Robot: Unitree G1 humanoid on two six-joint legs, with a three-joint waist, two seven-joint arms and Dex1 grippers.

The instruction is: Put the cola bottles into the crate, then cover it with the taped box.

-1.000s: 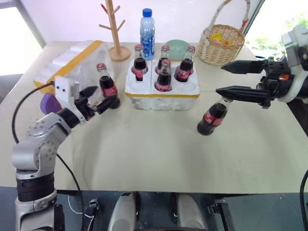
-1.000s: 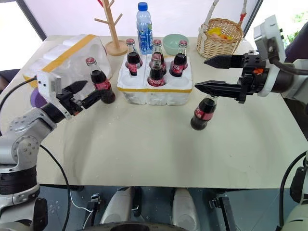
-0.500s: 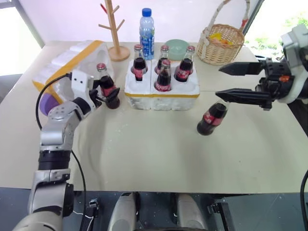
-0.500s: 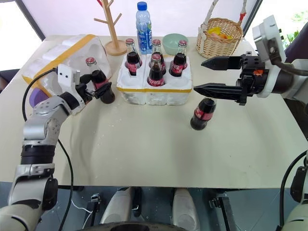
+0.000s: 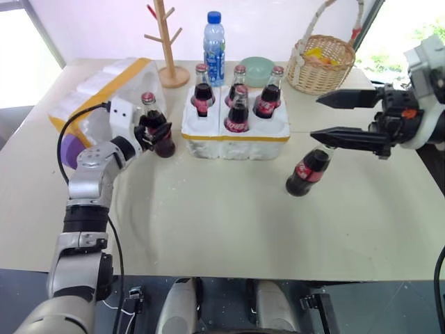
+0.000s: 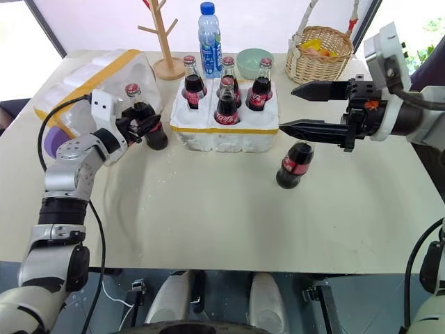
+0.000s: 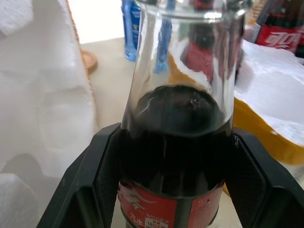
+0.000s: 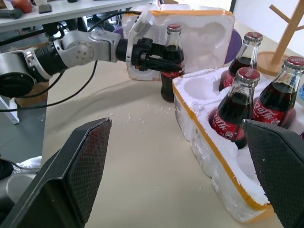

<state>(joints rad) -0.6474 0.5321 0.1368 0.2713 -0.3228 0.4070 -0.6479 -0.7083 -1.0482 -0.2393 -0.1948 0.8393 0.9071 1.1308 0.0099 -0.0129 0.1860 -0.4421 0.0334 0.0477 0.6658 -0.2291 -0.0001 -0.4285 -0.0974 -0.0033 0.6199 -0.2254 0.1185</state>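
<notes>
So the left gripper has its 2 black fingers closed around the body of a cola bottle, right at the top edge of the red label. That bottle stands upright on the table, between the taped box and the crate. In the left wrist view both fingers press against the glass on either side.

The right gripper hangs wide open and empty, above another cola bottle that stands on the table just off the near right corner of the crate.

The crate already holds 4 bottles, and the right wrist view shows at least 1 empty well on the side nearest the left arm. So I'd say we're on bottle 5 of 6.

My take on doing this well: lift straight up until the bottle's base is above the crate's rim, keep it upright, then carry it across and line it up over that near empty well before lowering. The neighbouring bottle stands close, so I'd come in from the open side, so the fingers don't knock it. Glass is slick, so a firm squeeze before lifting.

Writing: the red labels carry white script, looks like Coca-Cola in Chinese, though I can't make it out properly. The left wrist view shows "180" low on the label.
</notes>
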